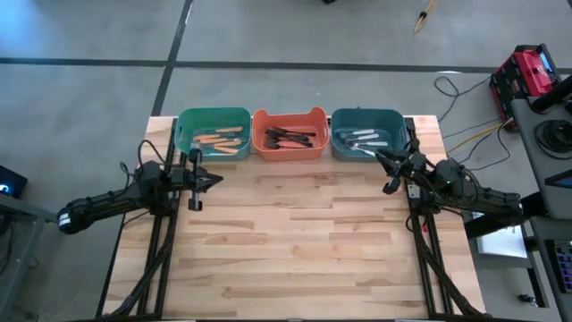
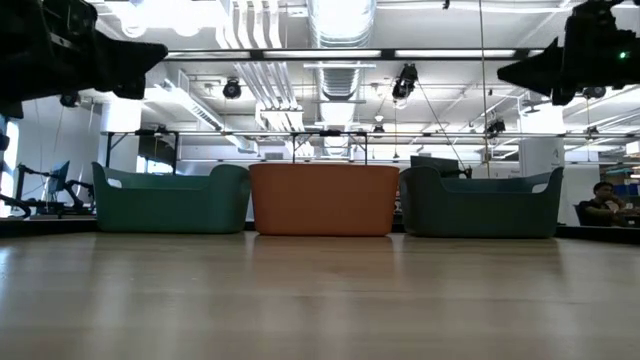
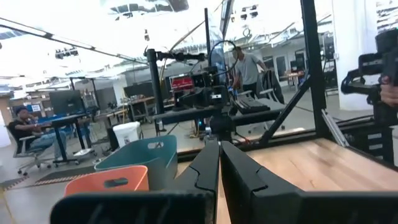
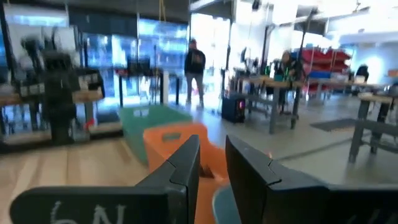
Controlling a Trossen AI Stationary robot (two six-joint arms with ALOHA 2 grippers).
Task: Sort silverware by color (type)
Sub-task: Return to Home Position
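Three bins stand in a row along the table's far edge. The green bin (image 1: 213,112) on the left holds orange-handled forks (image 1: 220,140). The orange bin (image 1: 288,114) in the middle holds dark-handled forks (image 1: 290,139). The teal bin (image 1: 368,112) on the right holds white and silver forks (image 1: 362,140). My left gripper (image 1: 214,179) hovers in front of the green bin, shut and holding nothing (image 3: 219,158). My right gripper (image 1: 382,161) hovers at the teal bin's near right corner, slightly open and holding nothing (image 4: 212,152).
The wooden tabletop (image 1: 295,241) in front of the bins carries no loose silverware. In the low view both arms (image 2: 90,50) (image 2: 565,65) hang high above the table. People stand and sit in the room beyond the table.
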